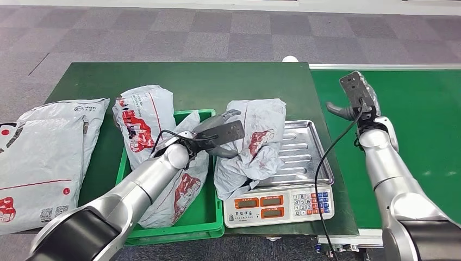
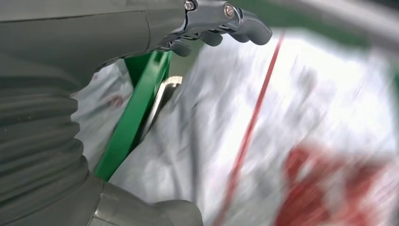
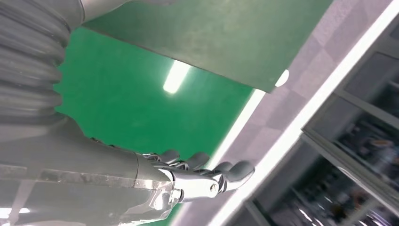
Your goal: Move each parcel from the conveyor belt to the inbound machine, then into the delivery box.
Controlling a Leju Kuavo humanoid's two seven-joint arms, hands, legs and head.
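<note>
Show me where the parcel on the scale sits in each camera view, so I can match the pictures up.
Head view: the crumpled parcel lies across the left edge of the scale's metal tray, with the left hand on it.
Left wrist view: the parcel is the blurred white and red surface beyond the fingers.
Right wrist view: I cannot make the parcel out here.
Shared landmark: the green bin, whose rim crosses the left wrist view.

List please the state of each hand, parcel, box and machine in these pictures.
left hand: grips the crumpled parcel
right hand: open, above the conveyor belt
crumpled parcel: on the scale tray
green box: holds two parcels
scale display: lit
</note>
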